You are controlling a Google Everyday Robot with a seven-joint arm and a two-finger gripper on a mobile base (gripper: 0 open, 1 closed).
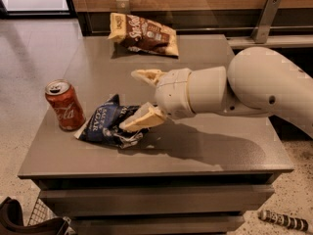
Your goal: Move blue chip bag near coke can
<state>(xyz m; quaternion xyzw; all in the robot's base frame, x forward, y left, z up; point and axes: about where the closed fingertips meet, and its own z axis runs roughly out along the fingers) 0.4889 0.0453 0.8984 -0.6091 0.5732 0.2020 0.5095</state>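
The blue chip bag (pixel 105 126) lies flat on the grey table (pixel 205 151), just to the right of the coke can (pixel 64 106), which stands upright near the table's left edge. The bag's left corner reaches the foot of the can. My gripper (pixel 142 98) is open, just right of and above the bag. Its upper finger (pixel 146 75) points left above the bag. Its lower finger (pixel 142 119) hangs over the bag's right end; I cannot tell if it touches. Nothing is held between the fingers.
A larger brown-and-cream chip bag (pixel 144 35) lies at the table's far edge. A wood-panelled wall with a metal bracket (pixel 264 18) runs behind the table. A wire basket (pixel 39 219) and a dark tube (pixel 283 221) are on the floor in front.
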